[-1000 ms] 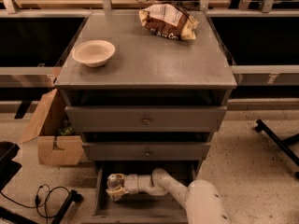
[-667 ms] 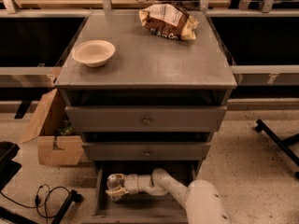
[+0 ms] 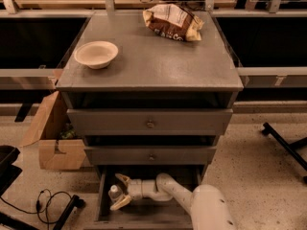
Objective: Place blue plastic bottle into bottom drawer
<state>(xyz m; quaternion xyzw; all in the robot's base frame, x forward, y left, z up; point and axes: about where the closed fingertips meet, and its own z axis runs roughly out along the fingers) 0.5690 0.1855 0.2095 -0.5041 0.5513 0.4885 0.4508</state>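
Gripper [image 3: 120, 191]: low in the drawer's left part, fingers spread either side of the bottle; grip unclear.
Small clear white-capped plastic bottle [image 3: 114, 192]: upright between them, base hidden.
Lowest grey wooden drawer [image 3: 148, 213]: pulled out, front cut off.

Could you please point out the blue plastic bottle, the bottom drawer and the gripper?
blue plastic bottle [image 3: 114, 194]: camera view, its body.
bottom drawer [image 3: 144, 214]: camera view, bare floor.
gripper [image 3: 115, 191]: camera view, between its fingertips, inside the drawer.
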